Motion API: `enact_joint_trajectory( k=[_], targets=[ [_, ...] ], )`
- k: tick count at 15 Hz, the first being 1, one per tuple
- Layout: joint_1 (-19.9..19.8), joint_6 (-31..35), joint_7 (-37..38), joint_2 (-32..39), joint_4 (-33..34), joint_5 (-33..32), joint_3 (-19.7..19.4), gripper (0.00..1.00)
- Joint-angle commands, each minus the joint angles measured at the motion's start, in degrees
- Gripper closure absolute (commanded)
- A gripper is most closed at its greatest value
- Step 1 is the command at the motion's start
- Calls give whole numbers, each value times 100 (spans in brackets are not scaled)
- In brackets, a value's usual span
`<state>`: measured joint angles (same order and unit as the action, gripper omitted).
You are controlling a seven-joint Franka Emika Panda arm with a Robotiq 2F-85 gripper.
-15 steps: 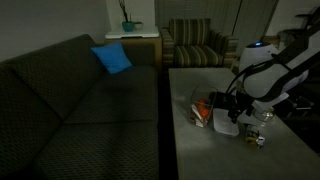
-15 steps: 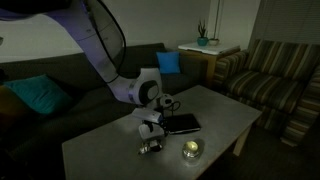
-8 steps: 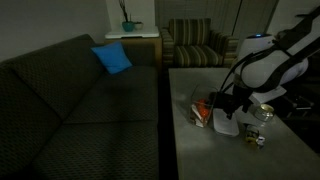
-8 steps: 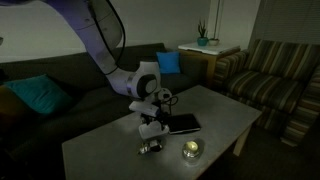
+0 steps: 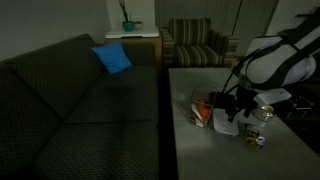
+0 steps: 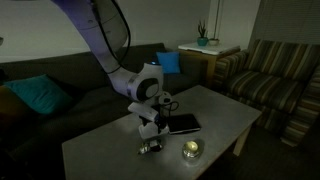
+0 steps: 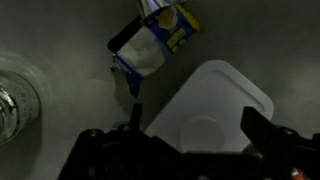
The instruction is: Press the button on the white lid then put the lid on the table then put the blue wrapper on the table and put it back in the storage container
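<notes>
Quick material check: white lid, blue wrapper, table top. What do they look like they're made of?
White lid: likely moulded plastic, smooth with a soft sheen; rounded corners and a pressed circle in it.
Blue wrapper: thin printed film or foil, crumpled, with sharp folds.
Table: plain grey matte top; laminate or paint, can't tell.
</notes>
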<state>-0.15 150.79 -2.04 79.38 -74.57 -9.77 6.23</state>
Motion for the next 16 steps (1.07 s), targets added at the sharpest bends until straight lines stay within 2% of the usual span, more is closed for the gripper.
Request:
enact_joint_trajectory(
  k=[1,3,6,11,16],
  targets=[
    [-302,-95,-185,-52,-224,99,217,0],
    [-337,-94,-113,5,-195,77,199,0],
    [-150,-100,-164,170,54,422,-39,0],
    [-150,-373,-172,378,362,687,-44,0],
    [41,-587,72,491,577,672,-370,0]
  ],
)
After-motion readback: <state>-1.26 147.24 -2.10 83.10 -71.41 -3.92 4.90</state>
